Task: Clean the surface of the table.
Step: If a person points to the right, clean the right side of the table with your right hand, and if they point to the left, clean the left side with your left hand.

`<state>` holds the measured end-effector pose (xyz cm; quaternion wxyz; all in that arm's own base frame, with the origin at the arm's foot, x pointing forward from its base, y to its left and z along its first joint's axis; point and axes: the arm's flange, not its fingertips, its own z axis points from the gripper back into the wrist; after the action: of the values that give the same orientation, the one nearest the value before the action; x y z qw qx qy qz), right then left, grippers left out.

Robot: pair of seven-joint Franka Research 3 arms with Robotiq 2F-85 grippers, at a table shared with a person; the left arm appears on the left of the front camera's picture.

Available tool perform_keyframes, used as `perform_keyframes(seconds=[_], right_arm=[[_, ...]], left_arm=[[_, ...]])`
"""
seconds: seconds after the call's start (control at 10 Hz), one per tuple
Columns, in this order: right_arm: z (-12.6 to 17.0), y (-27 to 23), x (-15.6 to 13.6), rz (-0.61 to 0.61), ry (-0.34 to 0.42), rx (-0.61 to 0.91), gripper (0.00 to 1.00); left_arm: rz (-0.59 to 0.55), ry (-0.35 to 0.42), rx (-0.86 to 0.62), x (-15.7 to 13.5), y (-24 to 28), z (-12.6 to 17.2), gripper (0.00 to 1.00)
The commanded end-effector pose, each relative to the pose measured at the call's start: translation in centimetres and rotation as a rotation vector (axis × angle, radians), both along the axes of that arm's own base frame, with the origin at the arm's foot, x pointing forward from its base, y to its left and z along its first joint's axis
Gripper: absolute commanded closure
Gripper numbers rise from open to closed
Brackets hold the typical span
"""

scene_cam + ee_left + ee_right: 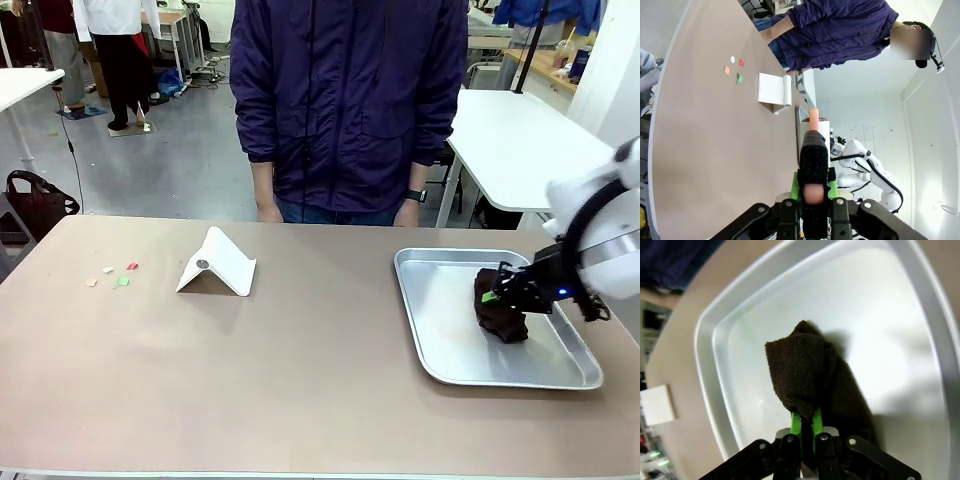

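The taupe table spans the front view. Small red, green, orange and white scraps lie near its left end and also show in the left wrist view as scraps. My right gripper is shut on a dark brown cloth bunched inside the silver tray. The right wrist view shows the cloth pinched between the green pads, just above the tray floor. My left gripper hovers above the table, shut on a black rough-faced tool with a peach tip.
A white folded card stands tent-like left of centre, between the scraps and the tray. A person in a dark purple jacket stands at the far edge, hands hanging. White tables stand behind.
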<state>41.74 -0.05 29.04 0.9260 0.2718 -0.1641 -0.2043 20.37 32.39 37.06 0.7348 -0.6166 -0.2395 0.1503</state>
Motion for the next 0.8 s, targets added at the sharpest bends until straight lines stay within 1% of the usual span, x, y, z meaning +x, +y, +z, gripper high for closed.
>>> perform_keyframes(seconds=[0.0,0.1,0.3,0.5,0.7], right_arm=[[3.2,-4.2,-2.4,-0.052,0.028,0.263,0.91],[4.5,-5.8,-2.7,-0.066,0.034,0.427,0.91],[6.1,-8.2,-3.5,-0.056,0.071,0.683,0.91],[7.3,-10.3,-4.6,0.022,0.099,0.888,0.91],[8.7,-12.4,-6.4,0.125,0.110,1.045,0.91]], left_arm=[[-0.010,-0.003,0.007,-0.3,-0.2,0.3,1.00],[-0.010,-0.003,0.007,-0.3,-0.2,0.3,1.00],[-0.010,-0.003,0.007,-0.3,-0.2,0.3,1.00],[-0.010,-0.003,0.007,-0.3,-0.2,0.3,1.00],[-0.010,-0.003,0.007,-0.3,-0.2,0.3,1.00]])
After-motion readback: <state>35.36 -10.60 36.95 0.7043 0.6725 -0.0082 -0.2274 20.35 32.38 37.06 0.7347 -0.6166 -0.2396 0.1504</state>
